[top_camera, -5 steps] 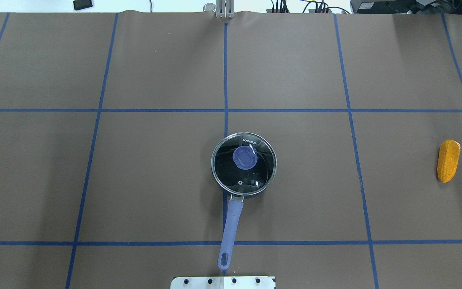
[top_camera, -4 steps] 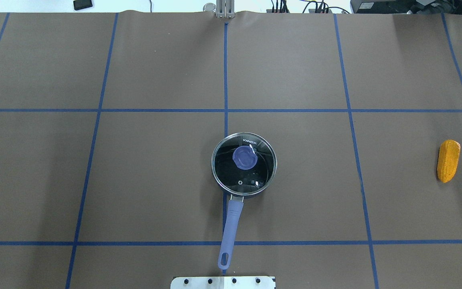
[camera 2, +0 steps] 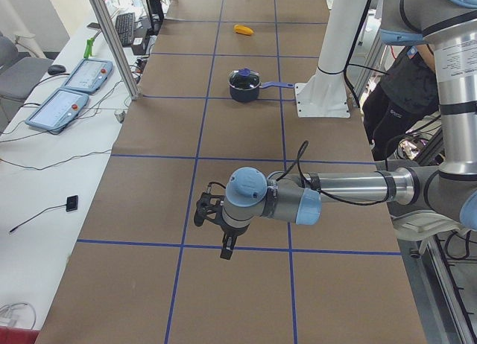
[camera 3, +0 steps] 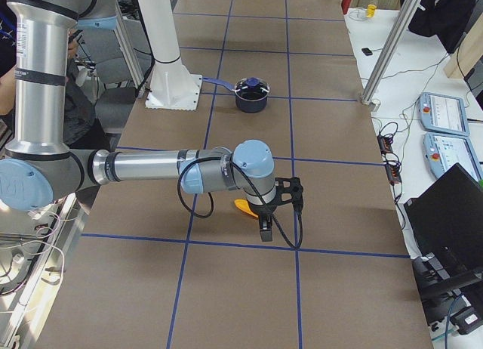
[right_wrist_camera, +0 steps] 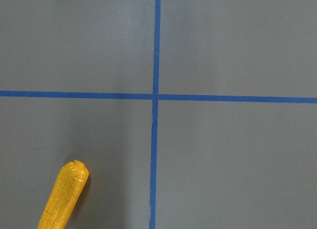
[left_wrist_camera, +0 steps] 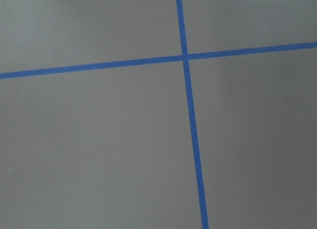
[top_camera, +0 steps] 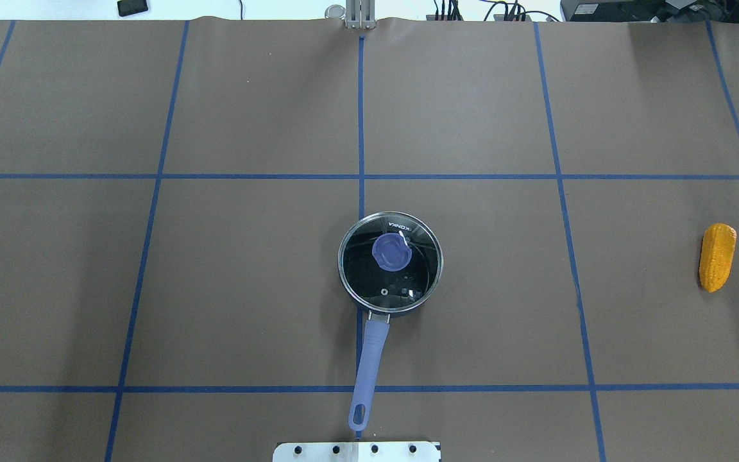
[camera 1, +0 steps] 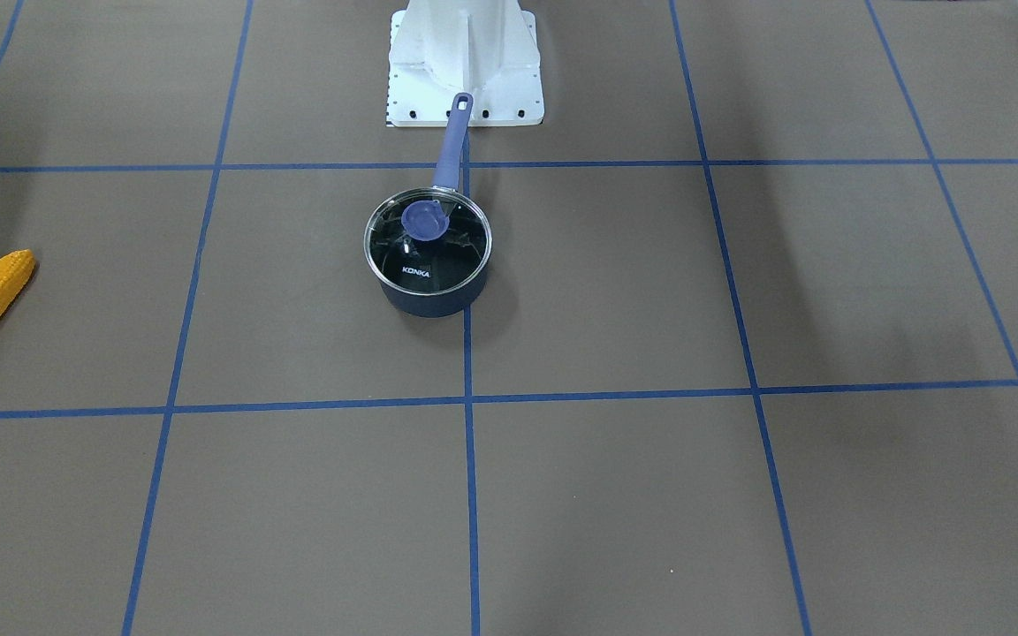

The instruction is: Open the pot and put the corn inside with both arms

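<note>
**Right gripper**: black, two-fingered. Finger spread not readable from the side view.

**Nearest its fingers:** corn, flat on the matte brown table cover, near but untouched. Orange-yellow, tapered, bumpy with kernels. Probably firm and prone to rolling.

**Left gripper**: finger spread likewise not readable. Beneath it only crossed blue tape.

**Well apart from both sets of fingers, between them:** pot, dark navy, smooth-walled, with a long periwinkle handle. Closed by a round glass lid with a purple knob.

**Step judged:** first approach, nothing lifted.

**Next move:** left fingers astride the knob, then a straight lift. Right fingers closing across the cob's width.
</note>
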Robot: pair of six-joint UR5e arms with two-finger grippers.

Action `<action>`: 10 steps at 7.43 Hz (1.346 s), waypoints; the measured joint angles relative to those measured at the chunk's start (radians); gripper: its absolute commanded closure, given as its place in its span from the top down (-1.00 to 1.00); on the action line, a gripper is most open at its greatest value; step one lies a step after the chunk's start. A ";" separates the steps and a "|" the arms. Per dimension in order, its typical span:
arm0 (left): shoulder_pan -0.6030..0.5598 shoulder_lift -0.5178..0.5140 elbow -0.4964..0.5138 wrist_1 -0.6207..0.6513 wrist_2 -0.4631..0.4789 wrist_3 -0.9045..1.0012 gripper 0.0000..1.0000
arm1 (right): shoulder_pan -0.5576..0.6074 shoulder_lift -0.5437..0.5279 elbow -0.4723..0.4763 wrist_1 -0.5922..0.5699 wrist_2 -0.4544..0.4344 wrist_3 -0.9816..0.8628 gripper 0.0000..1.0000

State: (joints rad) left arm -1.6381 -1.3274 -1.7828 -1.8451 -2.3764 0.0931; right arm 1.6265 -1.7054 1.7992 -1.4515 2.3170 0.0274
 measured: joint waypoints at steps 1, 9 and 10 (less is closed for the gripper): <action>0.000 -0.009 -0.004 -0.089 0.003 0.004 0.97 | -0.002 0.005 0.002 0.020 0.001 0.003 1.00; 0.227 -0.153 -0.037 -0.502 -0.124 -0.501 1.00 | -0.117 0.024 0.010 0.274 0.058 0.271 1.00; 0.312 -0.192 -0.056 -0.477 -0.068 -0.579 1.00 | -0.118 0.023 0.009 0.276 0.058 0.274 1.00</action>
State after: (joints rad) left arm -1.3263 -1.5191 -1.8388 -2.3223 -2.4447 -0.4859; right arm 1.5087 -1.6822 1.8082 -1.1754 2.3752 0.3010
